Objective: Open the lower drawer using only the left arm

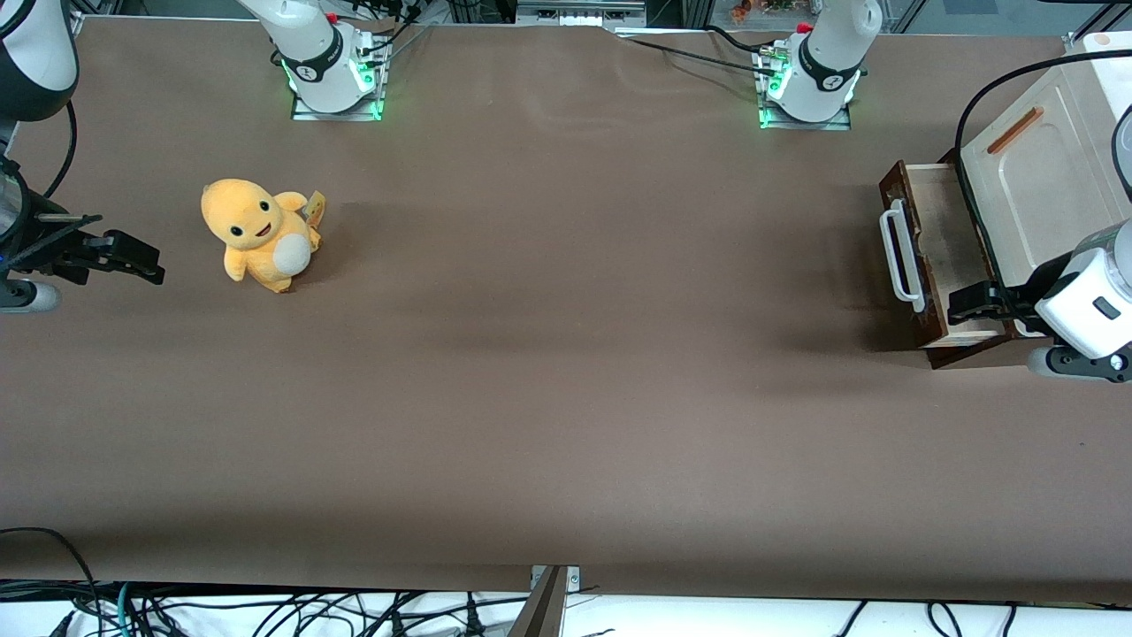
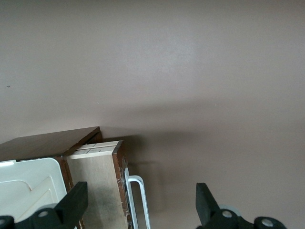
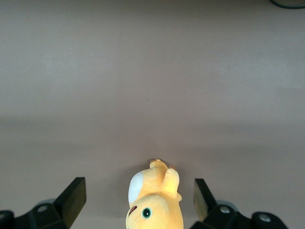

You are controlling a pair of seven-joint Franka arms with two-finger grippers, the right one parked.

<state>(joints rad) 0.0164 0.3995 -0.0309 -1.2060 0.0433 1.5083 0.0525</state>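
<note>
Brown-fronted lower drawer [image 1: 930, 257] already stands pulled out under the cabinet [image 1: 1044, 168], gripper [image 1: 968, 310] wide open, empty, above its near corner; descending could knock the handle [image 1: 900, 252].

Yellow plush toy [image 1: 259, 233] upright on brown table [image 1: 566, 372]
</note>
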